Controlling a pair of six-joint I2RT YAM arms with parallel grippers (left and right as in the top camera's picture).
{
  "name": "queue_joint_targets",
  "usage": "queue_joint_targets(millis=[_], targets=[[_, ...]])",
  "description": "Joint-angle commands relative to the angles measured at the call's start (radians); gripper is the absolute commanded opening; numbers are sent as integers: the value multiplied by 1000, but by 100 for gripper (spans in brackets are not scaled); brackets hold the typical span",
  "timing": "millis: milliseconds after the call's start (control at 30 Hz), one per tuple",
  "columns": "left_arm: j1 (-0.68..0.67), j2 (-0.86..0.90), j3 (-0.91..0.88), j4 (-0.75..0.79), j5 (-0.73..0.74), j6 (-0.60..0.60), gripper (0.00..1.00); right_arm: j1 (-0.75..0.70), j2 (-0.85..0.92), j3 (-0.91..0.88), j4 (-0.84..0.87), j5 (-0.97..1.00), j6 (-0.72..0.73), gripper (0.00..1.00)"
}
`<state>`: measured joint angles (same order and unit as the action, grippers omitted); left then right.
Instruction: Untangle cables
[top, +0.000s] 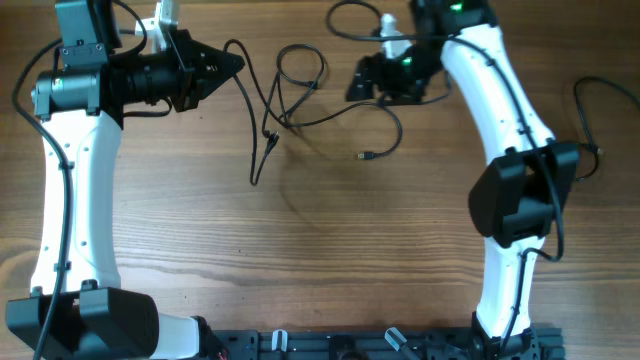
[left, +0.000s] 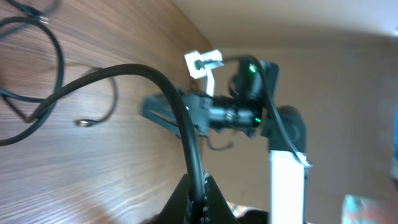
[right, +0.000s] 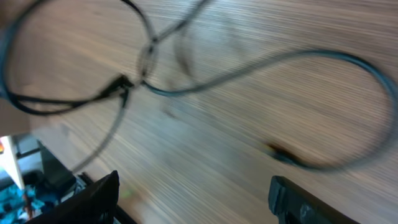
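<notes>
Two arms crowd the overhead shot, left arm (top: 75, 190) and right arm (top: 500, 110). Up at 12 o'clock on the table (top: 300, 250) the cables (top: 272, 135) lie tangled. Looks like two or three, but I can't count them for sure. At 10 o'clock the left gripper (top: 235, 64) is clenched on one strand.

Left wrist cam: fingers (left: 180, 202) pinch a single cable, partly cut off at 6 o'clock.

Right wrist cam is all blur. The right gripper (right: 196, 196) is spread wide and holds nothing, with loops lying toward 12 o'clock.
</notes>
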<state>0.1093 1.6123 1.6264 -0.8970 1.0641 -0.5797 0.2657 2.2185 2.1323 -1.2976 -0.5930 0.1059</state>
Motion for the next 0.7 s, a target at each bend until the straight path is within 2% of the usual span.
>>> queue_joint_targets(millis=[0, 200, 433, 667], targets=[[-3, -2, 10, 7, 147, 30, 4, 87, 8, 19, 80, -50, 88, 79], [-3, -2, 10, 9, 365, 159, 4, 152, 32, 19, 172, 42, 114, 78], [-3, -2, 10, 10, 451, 158, 4, 154, 97, 19, 219, -4, 84, 78], [-3, -2, 10, 10, 507, 154, 4, 159, 157, 14, 362, -14, 132, 75]])
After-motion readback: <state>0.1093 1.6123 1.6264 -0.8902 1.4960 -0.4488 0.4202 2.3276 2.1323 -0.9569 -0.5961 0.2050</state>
